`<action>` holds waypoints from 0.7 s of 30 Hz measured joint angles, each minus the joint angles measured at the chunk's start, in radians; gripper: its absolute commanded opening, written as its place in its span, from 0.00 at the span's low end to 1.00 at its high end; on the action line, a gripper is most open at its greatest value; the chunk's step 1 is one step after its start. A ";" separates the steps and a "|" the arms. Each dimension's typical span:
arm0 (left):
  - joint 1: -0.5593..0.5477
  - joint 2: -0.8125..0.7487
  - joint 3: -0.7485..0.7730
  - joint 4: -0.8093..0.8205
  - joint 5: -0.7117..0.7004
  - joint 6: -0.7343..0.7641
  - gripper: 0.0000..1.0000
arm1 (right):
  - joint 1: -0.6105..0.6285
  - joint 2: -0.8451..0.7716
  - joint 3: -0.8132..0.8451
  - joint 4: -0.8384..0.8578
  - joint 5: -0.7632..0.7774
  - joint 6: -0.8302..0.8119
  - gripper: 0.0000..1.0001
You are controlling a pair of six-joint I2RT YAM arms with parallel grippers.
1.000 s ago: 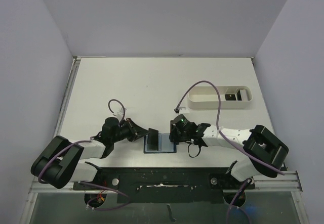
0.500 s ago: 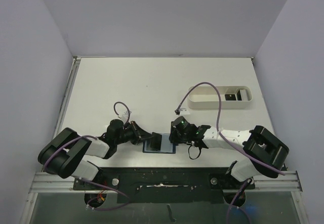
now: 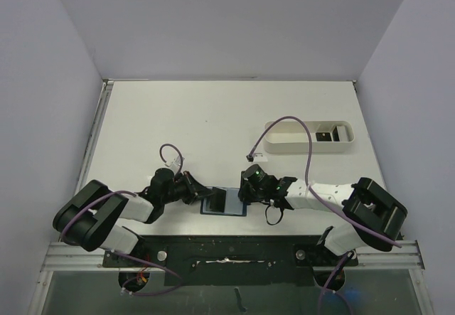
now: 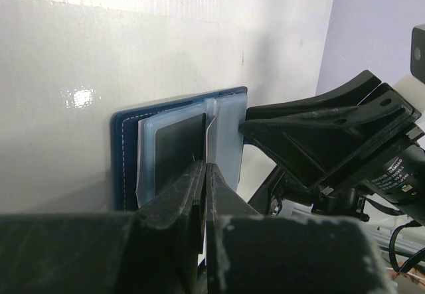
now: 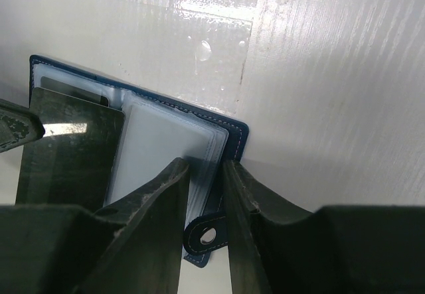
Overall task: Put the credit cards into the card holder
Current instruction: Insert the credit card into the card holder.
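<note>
The card holder (image 3: 229, 205) lies open on the table near the front edge, navy outside with pale blue sleeves (image 5: 159, 148). My left gripper (image 3: 205, 195) is shut on a dark credit card (image 4: 178, 145), held edge-on with its far end among the sleeves (image 4: 222, 141). The same card (image 5: 66, 151) covers the holder's left half in the right wrist view. My right gripper (image 5: 204, 168) is shut on the holder's right edge, one finger on the sleeves and one against the navy cover. The snap tab (image 5: 206, 236) sticks out between the fingers. More dark cards (image 3: 325, 134) lie in a tray.
A long white oval tray (image 3: 288, 143) stands at the back right, with a purple cable (image 3: 284, 121) looping over it. The black base rail (image 3: 227, 251) runs along the table's near edge just in front of the holder. Both arms crowd the holder from either side.
The left arm has dropped lower and brought the card down and right onto the holder. The right gripper's jaws have narrowed on the holder's edge.
</note>
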 measured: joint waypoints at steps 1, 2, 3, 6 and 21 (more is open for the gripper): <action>0.000 0.000 0.000 0.000 0.000 0.002 0.00 | 0.000 0.000 0.000 0.000 0.000 0.000 0.28; 0.000 0.000 0.000 0.000 0.000 0.005 0.00 | 0.000 0.000 0.000 0.000 0.000 0.000 0.28; 0.000 0.000 0.000 0.000 0.000 0.008 0.00 | 0.000 0.000 0.000 0.000 0.000 0.000 0.28; 0.000 0.006 0.000 0.002 0.001 0.017 0.00 | 0.000 0.000 0.000 0.000 0.000 0.000 0.28; -0.013 0.092 0.016 0.048 0.016 0.045 0.00 | 0.000 0.000 -0.003 0.005 0.000 0.004 0.28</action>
